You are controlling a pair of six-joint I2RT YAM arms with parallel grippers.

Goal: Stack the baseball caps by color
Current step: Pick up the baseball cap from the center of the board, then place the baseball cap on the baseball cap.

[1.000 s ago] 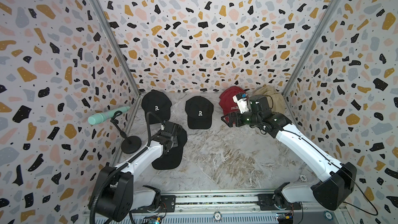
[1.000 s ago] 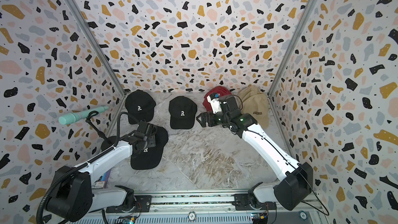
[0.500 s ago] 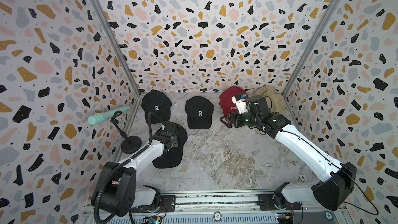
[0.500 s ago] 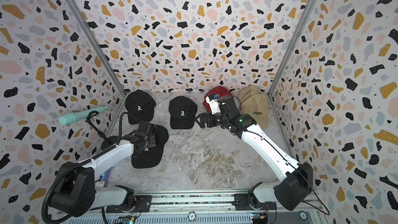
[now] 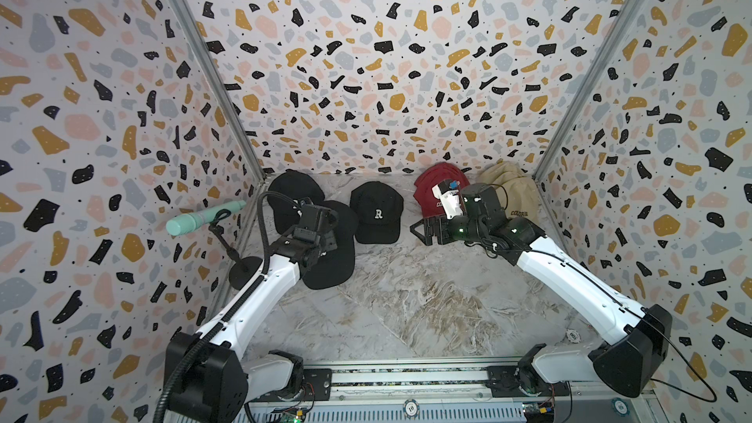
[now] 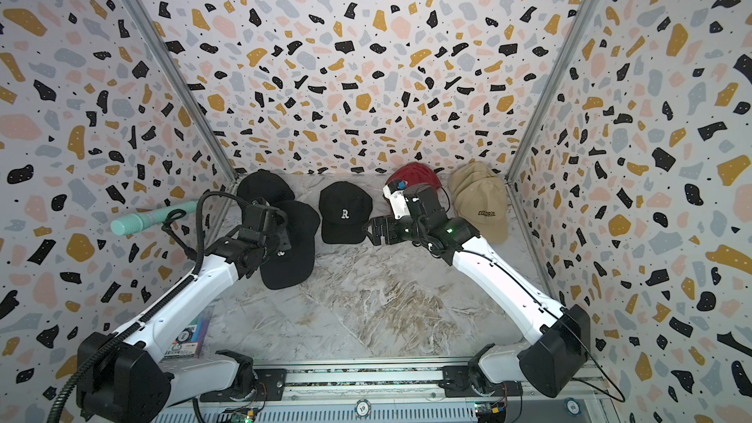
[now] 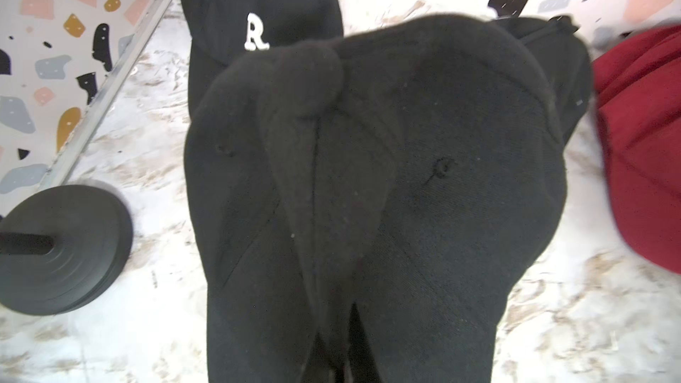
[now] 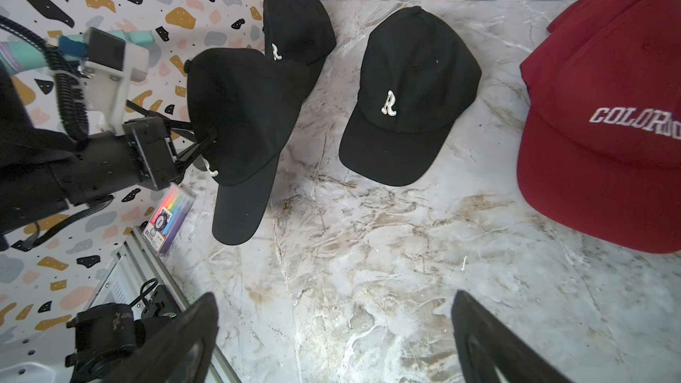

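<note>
1. Looks done: dark red fabric caps & tan fabric caps, each piled at the back.
2. To do, blacks: left gripper pinches a black fabric "R" cap, overlapping the back-left black cap; third black cap lies alone on the marble worktop.
3. The right gripper is spread, empty.
4. Caps per pile: can't tell, layers hidden.

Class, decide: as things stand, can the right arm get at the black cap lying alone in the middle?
Probably yes. The right pincer is open and close beside the middle cap, with only bare tabletop between; the held cap in the left pincer is beyond it.
</note>
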